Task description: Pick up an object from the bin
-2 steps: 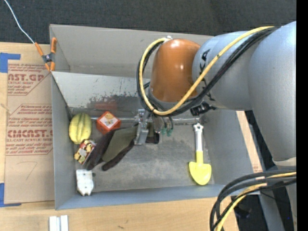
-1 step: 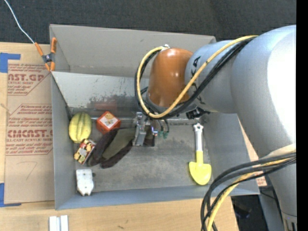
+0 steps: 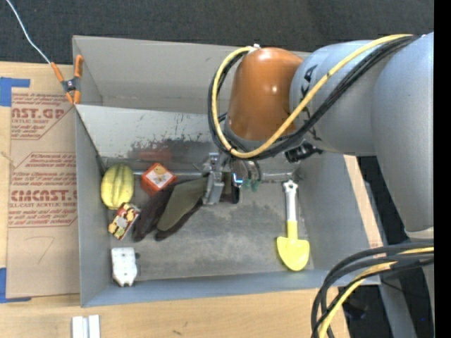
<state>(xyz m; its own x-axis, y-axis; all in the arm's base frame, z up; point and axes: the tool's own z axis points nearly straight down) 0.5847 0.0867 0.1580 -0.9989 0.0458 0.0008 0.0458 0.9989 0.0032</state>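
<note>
Bin log. One grey metal bin [image 3: 211, 287], seven loose things on its floor, most of them gathered at the left of the frame.

- Yellow-green ridged gourd [image 3: 116, 186]: one, against the left wall.
- Small orange-red block [image 3: 157, 178]: one, just right of the gourd.
- Olive-brown floppy piece [image 3: 180, 204]: one, left of centre, lying slantwise.
- Darker floppy piece [image 3: 145, 220]: one, touching the olive-brown one on its lower left.
- Small multicoloured toy [image 3: 122, 221]: one, below the gourd.
- White plastic piece [image 3: 124, 266]: one, in the lower left corner, apart from the rest.
- Yellow shovel with a white handle [image 3: 292, 234]: one, alone at the right, blade toward the lower edge.

The pincer [image 3: 220, 189] sits low in the middle of the bin, under the arm's orange cover [image 3: 259, 94], at the upper right end of the olive-brown floppy piece. We cannot tell whether it is spread or closed, nor whether it touches that piece. We see nothing held in it.
</note>
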